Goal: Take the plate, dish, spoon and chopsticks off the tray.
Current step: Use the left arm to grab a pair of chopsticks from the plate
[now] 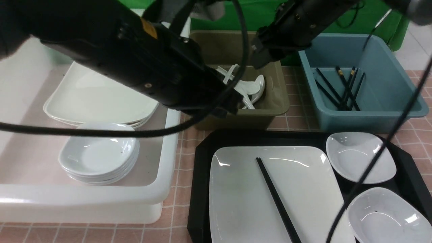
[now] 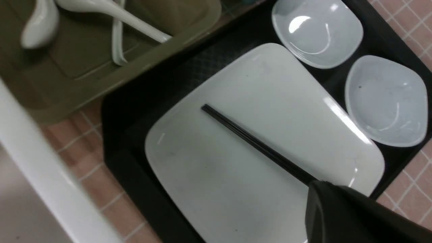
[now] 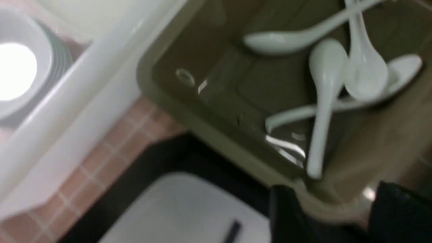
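Black tray (image 1: 202, 168): white plate (image 1: 236, 202), chopsticks (image 1: 276, 197) lying across it from 11 to 5 o'clock. Left gripper (image 2: 319, 190) jaws closed, empty. Right gripper (image 3: 329, 190) jaws apart, empty, over olive tub (image 1: 278, 91).

A staged lab bench: green backdrop (image 1: 263, 13), sorting tubs (image 1: 371, 118), checked tablecloth (image 1: 297, 118).

I count what looks like four white spoons (image 3: 327, 84) lying crossed in the olive tub (image 3: 189, 111). My right gripper (image 3: 335, 195) hangs at its rim, jaws parted and holding nothing. Beside it, the white tub (image 3: 84, 87) holds stacked dishes (image 3: 20, 67). A blurred plate (image 3: 175, 209) corner sits on the black tray (image 3: 135, 175).
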Motion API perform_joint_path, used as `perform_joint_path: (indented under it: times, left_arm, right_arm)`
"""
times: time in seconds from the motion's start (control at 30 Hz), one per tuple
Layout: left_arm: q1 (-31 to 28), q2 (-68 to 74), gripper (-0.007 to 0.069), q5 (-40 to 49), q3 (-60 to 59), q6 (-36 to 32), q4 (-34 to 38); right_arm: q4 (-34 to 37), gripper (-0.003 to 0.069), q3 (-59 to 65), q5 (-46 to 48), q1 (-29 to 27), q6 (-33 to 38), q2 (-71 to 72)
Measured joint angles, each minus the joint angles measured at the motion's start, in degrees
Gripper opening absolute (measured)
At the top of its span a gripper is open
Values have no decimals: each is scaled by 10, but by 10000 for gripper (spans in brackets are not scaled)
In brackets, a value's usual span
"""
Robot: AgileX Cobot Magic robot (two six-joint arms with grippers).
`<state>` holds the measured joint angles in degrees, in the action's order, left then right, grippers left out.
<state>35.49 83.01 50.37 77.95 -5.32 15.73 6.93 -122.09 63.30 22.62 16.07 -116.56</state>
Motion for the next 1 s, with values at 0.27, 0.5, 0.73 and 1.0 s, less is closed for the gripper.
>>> perform_joint_path:
  times: [0.27, 0.5, 0.73, 1.0]
  left_arm:
    - [92, 40, -3, 21, 0, 80, -58]
    - [110, 57, -3, 54, 0, 122, -90]
    - [133, 96, 1, 42, 0, 180, -66]
    - [201, 215, 196, 20, 27, 243, -66]
  right_arm:
    - [-51, 34, 119, 16, 0, -60, 162]
    - [-58, 196, 396, 13, 17, -95, 293]
    - [-131, 265, 557, 12, 19, -157, 386]
    - [-172, 267, 567, 13, 19, -198, 502]
